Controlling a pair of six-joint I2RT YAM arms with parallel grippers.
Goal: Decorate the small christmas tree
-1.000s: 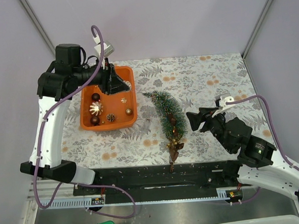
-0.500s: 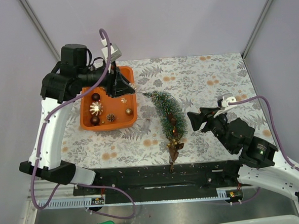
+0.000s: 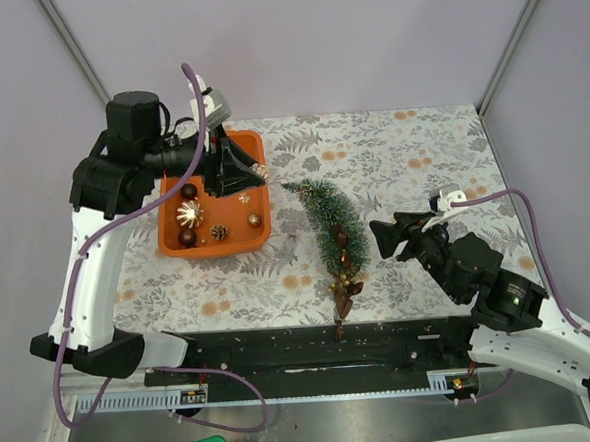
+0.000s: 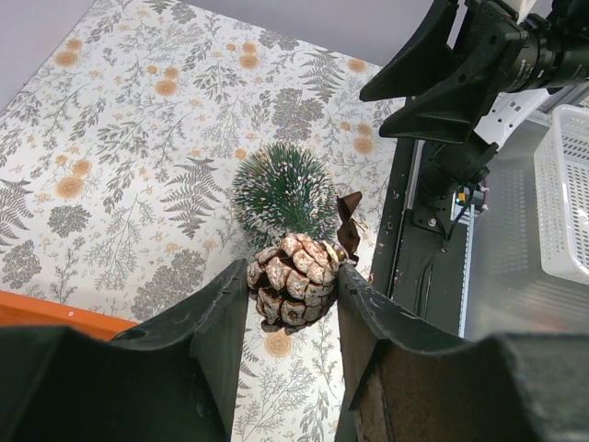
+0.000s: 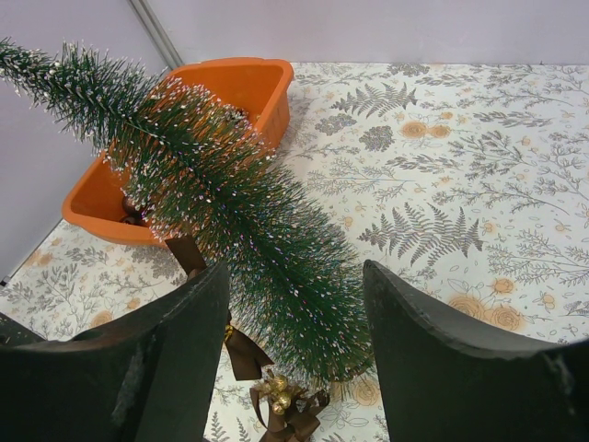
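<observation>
Now the left gripper [image 4: 291,296] pinches a cone [image 4: 294,274] over the tray [image 3: 166,245]; next, carry it to the tree [image 3: 331,225], beside which the right gripper [image 3: 381,238] hovers spread.

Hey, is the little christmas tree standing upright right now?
Yes, the small christmas tree stands upright on the table.

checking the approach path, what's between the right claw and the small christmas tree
Only bare patterned tablecloth. The top view shows it, with the right claw open and facing the small christmas tree.
</observation>
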